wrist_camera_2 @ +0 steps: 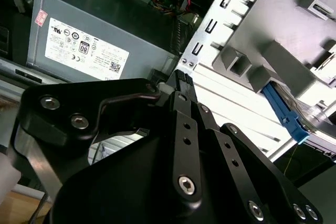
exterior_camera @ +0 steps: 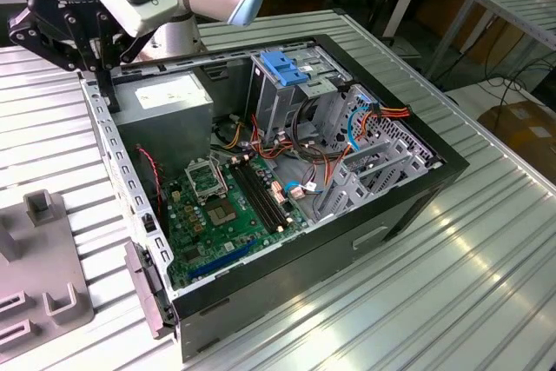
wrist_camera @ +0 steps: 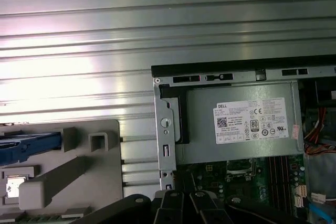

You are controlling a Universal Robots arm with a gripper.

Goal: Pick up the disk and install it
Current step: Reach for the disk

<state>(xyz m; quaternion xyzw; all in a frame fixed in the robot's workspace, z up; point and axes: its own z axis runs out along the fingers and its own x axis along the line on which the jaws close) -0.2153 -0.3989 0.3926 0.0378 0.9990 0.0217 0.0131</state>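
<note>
Pick-up seems to be the step in hand, with nothing grasped yet. The gripper [wrist_camera_2: 181, 80] is hovering just beside the corner of the power supply [wrist_camera_2: 94, 40], its fingers [wrist_camera_2: 186, 124] pressing together on nothing. The disk [wrist_camera: 29, 148] is lying on the grey fixture [wrist_camera: 79, 182], outside the computer case [wrist_camera: 236, 69] and well apart from the power supply. Its bright blue carrier rail is standing out clearly, while the metal body is mostly hiding behind the fixture's posts. Grasping it, I'd judge, is calling for spread fingers squared to that rail.
</note>
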